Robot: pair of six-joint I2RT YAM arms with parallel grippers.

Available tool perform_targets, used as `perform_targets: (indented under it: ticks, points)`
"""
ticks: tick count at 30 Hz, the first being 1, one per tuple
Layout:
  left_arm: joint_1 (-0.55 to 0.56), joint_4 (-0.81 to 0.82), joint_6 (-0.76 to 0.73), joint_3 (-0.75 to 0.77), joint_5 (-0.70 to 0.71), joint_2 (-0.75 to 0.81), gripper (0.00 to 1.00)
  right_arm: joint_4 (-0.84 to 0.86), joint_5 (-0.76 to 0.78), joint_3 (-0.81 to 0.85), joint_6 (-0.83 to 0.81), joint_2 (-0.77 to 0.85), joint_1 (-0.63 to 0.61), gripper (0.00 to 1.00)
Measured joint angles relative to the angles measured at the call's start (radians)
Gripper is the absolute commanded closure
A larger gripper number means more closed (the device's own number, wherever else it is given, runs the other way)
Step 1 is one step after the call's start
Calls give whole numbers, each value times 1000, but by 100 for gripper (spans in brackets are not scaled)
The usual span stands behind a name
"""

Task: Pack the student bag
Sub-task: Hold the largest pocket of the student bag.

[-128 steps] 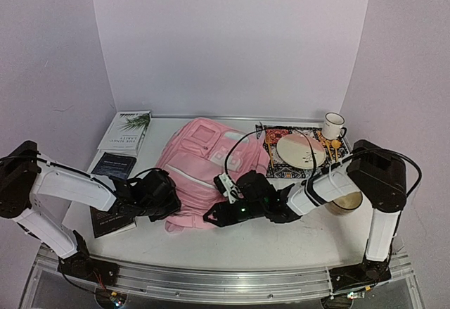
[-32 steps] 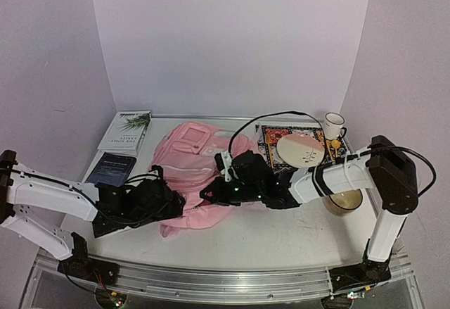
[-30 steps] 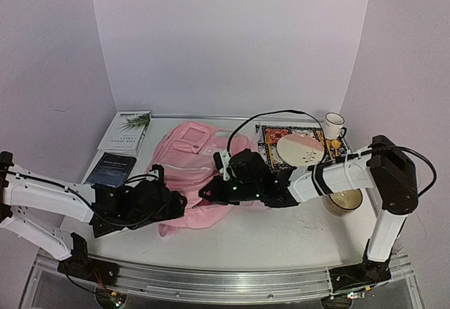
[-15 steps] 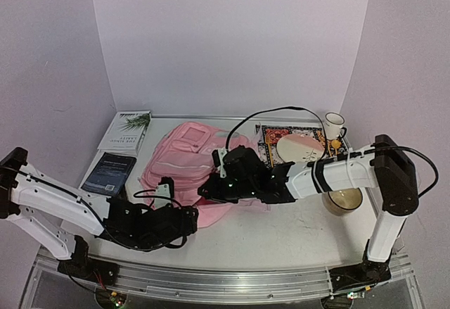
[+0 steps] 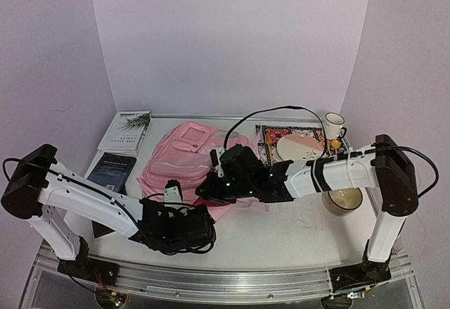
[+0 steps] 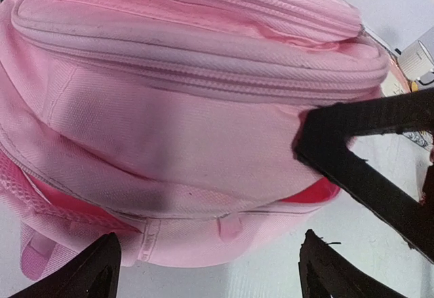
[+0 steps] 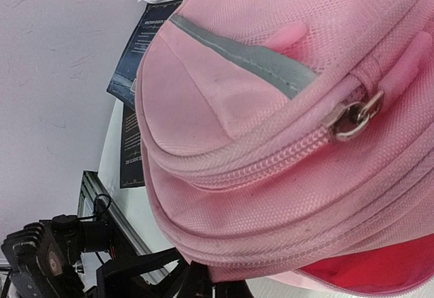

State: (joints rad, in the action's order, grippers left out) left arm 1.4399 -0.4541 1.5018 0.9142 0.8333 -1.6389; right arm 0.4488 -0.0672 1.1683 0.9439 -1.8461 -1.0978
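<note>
The student bag (image 5: 184,160), a soft pink backpack, lies in the middle of the table. In the top view my right gripper (image 5: 206,188) is at its near right edge. The right wrist view shows those jaws (image 7: 224,290) shut on the bag's lower edge, lifting it so the red lining (image 7: 380,271) shows. A metal zip pull (image 7: 352,118) hangs above. My left gripper (image 5: 188,216) sits just in front of the bag's near edge. Its fingers (image 6: 102,271) stand wide apart and hold nothing, facing the bag (image 6: 190,121) and a small fabric tab (image 6: 230,227).
A white book (image 5: 126,131) and a dark book (image 5: 112,168) lie left of the bag. At the right are a patterned mat (image 5: 274,160) with a plate (image 5: 301,150), a white mug (image 5: 333,124) and a bowl (image 5: 342,200).
My left gripper has swung from the bag's left side round to its near edge and opened wide. The right gripper has kept its grip and drawn the bag's edge slightly left.
</note>
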Motion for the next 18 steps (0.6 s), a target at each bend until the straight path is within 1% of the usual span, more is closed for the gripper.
perform_targets:
  ticks: [4,7,9,12,13,15,18]
  points:
    - [-13,-11,51,1,11,-25,5,-8,-4,5,1,-2,-7,100]
    - [-29,-11,71,2,16,-43,8,-8,-4,5,3,-3,-13,100]
    - [-35,-13,77,3,17,-48,13,-8,-2,5,4,-3,-16,100]
    - [-39,-23,93,-1,13,-44,26,-9,5,5,4,-3,-16,100]
    - [-40,-25,97,-8,9,-38,29,-9,8,5,3,-3,-16,100]
    - [-42,-28,99,-29,-3,-16,34,-11,13,5,3,-3,-13,100]
    - [-43,-37,84,-63,-39,35,36,-5,13,-5,3,-2,-5,100]
